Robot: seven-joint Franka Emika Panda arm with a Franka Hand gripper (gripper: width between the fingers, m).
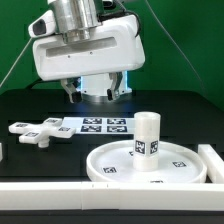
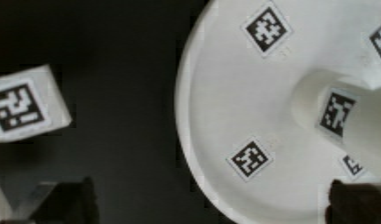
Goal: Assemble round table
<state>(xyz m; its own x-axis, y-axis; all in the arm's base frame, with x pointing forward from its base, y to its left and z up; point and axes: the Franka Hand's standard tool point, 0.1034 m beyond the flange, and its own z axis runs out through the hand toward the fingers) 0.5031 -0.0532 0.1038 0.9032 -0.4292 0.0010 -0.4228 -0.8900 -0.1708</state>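
Wrist view shows the pincer point(image 2: 205, 200) opened wide: its two dark fingertips point(image 2: 62, 198) are blurred and sit far apart, with nothing gripped between them. In the exterior view it hangs high over the middle of the black table point(image 1: 30, 105), clear of every part.

On the table lies the marker board point(image 1: 100, 125), thin and flat. The foot point(image 1: 40, 130) lies just to the exterior view's left of that board. It is a white cross of squared arms, propped on its short stub with tags facing up, so it sits below the pincer and off to that side.

Nearer the camera, towards the exterior view's right, is the disc point(image 1: 175, 160), a broad round tray of smooth, slightly glossy white plastic with a raised rim. The leg point(image 1: 148, 133) stands at its centre. It is a short, plain cylinder with its long axis vertical, and it carries two tags on its side. It looks seated in the disc, though the joint itself is too small to judge.

A long white bar point(image 1: 40, 195) edges the near side of the table, and the disc rests beside it.

The foot looks like the likely next part. Reaching it would call for a sideways shift, then a straight descent onto a hard, slick, low piece. Its narrow arms should take a pinch across their width.
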